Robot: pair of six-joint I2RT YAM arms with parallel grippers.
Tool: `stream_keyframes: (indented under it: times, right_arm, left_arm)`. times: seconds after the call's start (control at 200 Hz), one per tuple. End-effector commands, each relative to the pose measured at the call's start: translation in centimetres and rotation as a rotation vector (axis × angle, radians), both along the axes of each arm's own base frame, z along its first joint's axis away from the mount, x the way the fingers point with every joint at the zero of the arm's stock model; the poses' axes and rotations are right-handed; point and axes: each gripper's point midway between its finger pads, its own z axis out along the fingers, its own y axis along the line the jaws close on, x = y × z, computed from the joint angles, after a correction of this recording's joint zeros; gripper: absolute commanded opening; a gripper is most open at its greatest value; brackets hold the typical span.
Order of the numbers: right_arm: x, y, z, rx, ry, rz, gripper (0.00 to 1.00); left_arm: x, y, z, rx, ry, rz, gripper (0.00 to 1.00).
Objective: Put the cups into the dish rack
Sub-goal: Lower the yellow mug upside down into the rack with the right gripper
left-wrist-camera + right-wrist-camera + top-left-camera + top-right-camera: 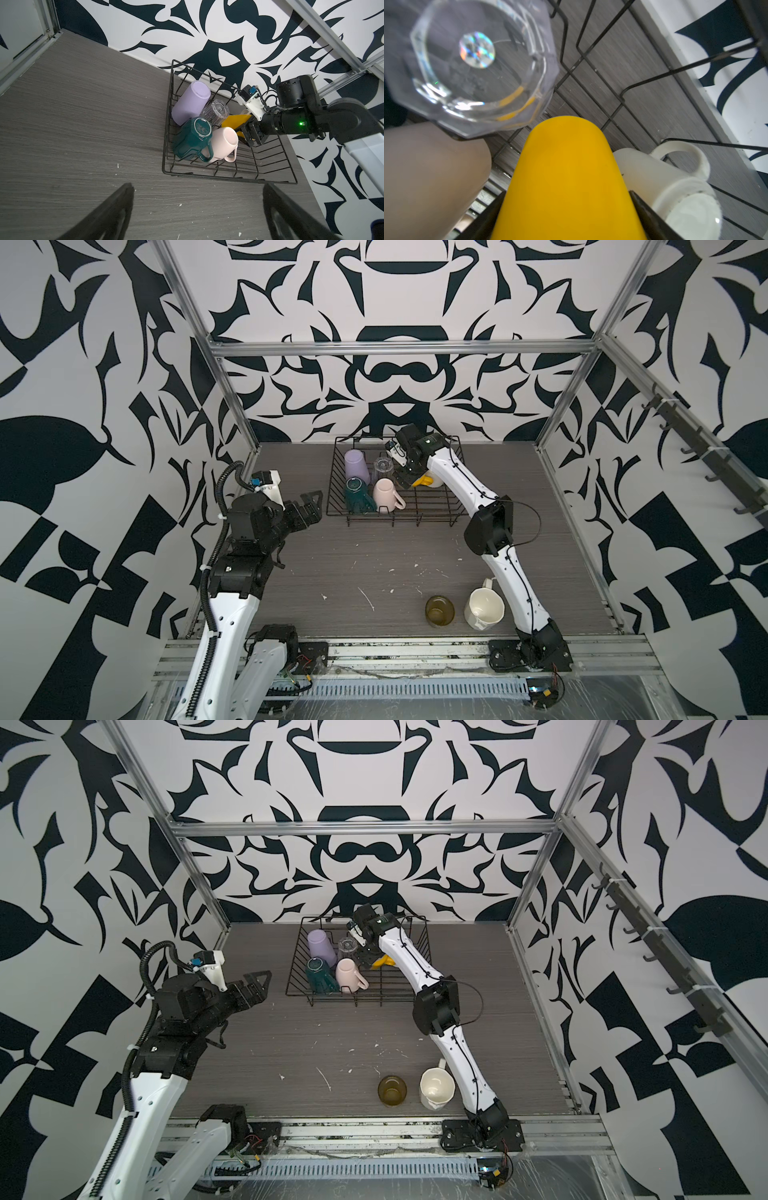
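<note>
The black wire dish rack (399, 514) (357, 995) stands at the back of the table. Mouth down in it are a lilac tumbler (356, 464), a clear glass (383, 466) (477, 62), a dark green mug (358, 495) and a pink mug (385, 494) (429, 176). My right gripper (411, 481) (566, 193) reaches into the rack, shut on a yellow mug (566, 166) (233, 121). A cream mug (664, 182) lies beside it. On the table near the front stand an olive glass (439, 610) and a white faceted mug (484, 609). My left gripper (311, 502) (198, 186) hangs open left of the rack, holding nothing.
Metal frame posts (237, 406) rise at the table's back corners, with patterned walls behind them. The right arm's elbow (488, 526) hangs over the rack's front right corner. White flecks dot the grey tabletop (365, 572) between the rack and the front cups.
</note>
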Motion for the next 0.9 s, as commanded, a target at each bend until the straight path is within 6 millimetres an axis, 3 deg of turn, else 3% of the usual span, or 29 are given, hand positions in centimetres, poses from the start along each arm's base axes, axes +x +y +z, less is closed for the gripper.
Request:
stream_keyframes:
  times: [0.0, 0.08, 0.25, 0.36, 0.465, 0.895]
  right_arm:
    - [0.6, 0.3, 4.4, 0.038, -0.095, 0.007, 0.00]
    - [0.5, 0.4, 4.2, 0.038, -0.089, 0.010, 0.04]
    - [0.3, 0.8, 3.7, 0.049, -0.074, 0.014, 0.41]
    - [0.3, 1.0, 3.6, 0.063, -0.068, 0.014, 0.53]
    - [0.4, 0.9, 3.5, 0.063, -0.066, 0.012, 0.59]
    - [0.2, 0.9, 2.7, 0.052, -0.051, 0.015, 0.67]
  left_arm:
    - [0.0, -0.2, -0.1, -0.016, -0.005, -0.009, 0.99]
    - [0.0, -0.2, -0.1, -0.018, -0.004, -0.009, 0.99]
    - [0.0, -0.3, -0.1, -0.022, 0.000, -0.014, 0.99]
    - [0.0, -0.4, -0.1, -0.023, 0.001, -0.018, 0.99]
    - [0.1, -0.4, -0.2, -0.024, 0.005, -0.019, 0.99]
    - [0.1, -0.6, -0.3, -0.025, 0.008, -0.028, 0.99]
